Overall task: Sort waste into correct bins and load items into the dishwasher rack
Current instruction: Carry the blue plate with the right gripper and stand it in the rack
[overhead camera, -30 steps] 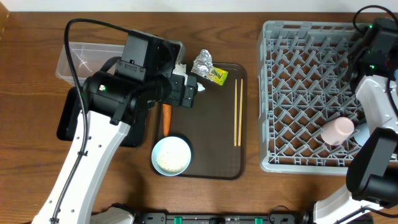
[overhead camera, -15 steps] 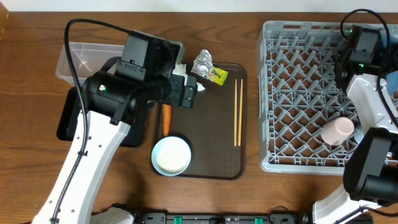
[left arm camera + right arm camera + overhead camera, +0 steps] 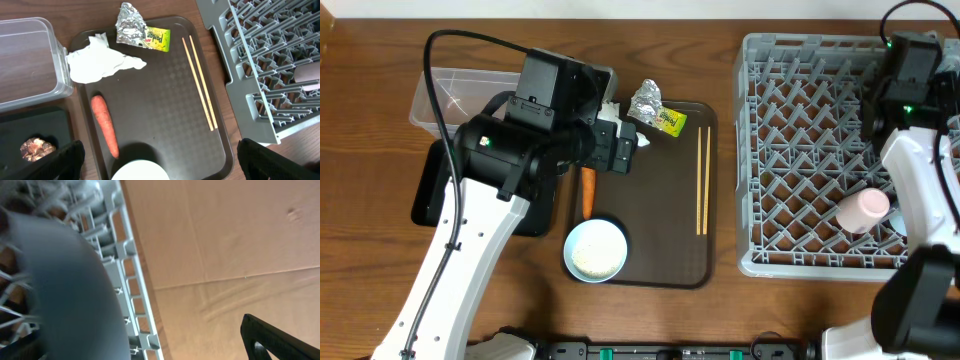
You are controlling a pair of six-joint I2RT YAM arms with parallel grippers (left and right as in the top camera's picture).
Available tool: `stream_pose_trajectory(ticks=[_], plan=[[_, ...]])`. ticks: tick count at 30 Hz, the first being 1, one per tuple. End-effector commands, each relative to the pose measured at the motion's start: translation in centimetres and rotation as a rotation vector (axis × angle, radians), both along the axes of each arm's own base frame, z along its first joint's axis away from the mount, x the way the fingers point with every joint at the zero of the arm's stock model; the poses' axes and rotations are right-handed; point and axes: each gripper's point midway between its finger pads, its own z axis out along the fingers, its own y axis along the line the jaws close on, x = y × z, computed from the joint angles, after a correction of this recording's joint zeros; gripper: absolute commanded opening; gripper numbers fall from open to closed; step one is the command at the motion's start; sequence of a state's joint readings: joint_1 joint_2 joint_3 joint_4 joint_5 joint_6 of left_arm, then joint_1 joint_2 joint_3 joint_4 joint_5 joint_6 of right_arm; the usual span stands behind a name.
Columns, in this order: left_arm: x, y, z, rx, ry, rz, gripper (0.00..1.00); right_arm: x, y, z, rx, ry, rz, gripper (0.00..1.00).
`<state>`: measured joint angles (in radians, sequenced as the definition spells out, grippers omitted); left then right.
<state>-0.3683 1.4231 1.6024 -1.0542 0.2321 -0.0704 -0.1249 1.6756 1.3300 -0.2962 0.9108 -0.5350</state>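
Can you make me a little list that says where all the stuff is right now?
Brown tray: carrot, tissue, chopsticks, white bowl with rice
Tray's far edge: foil ball, yellow-green wrapper
Rack: pink cup, toward the right side
Black tray: brown lump
Clear tub: left of the tissue
Left gripper: open, above the tray

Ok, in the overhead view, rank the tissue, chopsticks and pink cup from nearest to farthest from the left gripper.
1. Tissue, right at the left gripper, tray's top-left.
2. Chopsticks, tray's right side.
3. Pink cup, inside the rack, far right.
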Motion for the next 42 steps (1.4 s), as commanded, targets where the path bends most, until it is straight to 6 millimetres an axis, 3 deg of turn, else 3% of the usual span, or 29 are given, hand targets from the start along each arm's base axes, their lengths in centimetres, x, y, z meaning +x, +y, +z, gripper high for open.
stream_pose_trajectory(ticks=[1,7,13,19,23,28,31,33,36,42], plan=[[0.2,0.3,0.1,0.016,-0.009,0.002,0.98,0.4,3.0,2.1,0.042,-0.093,0.073,0.99],[0.5,1.1,-0.1,0.067,-0.030,0.012,0.98,1.1,8.1,1.8,0.243,-0.202,0.188,0.99],[0.4,1.8,-0.3,0.116,-0.035,-0.002,0.98,0.9,12.9,-0.2,0.559,-0.236,0.287,0.99],[0.3,1.8,-0.4,0.116,-0.032,-0.002,0.98,-1.0,19.9,-3.3,0.960,-0.098,0.440,0.99],[0.3,1.8,-0.4,0.116,-0.032,-0.002,0.98,-2.2,24.7,-3.4,1.200,-0.019,0.586,0.99],[0.2,1.8,-0.2,0.098,-0.023,0.025,0.98,-3.5,28.3,-2.6,1.388,0.035,0.700,0.99],[-0.3,2.0,0.0,0.097,-0.017,0.032,0.98,-4.2,29.2,-2.7,1.442,0.057,0.671,0.91],[-0.7,2.2,0.0,0.099,-0.012,0.032,0.99,-4.8,30.1,-3.0,1.462,0.082,0.656,0.80],[-1.3,2.4,-0.3,0.109,0.012,0.032,0.99,-6.0,32.4,-3.5,1.462,0.151,0.667,0.71],[-2.0,3.7,-1.0,0.149,0.064,0.098,0.91,-6.9,35.0,-5.8,1.291,0.155,0.517,0.54]])
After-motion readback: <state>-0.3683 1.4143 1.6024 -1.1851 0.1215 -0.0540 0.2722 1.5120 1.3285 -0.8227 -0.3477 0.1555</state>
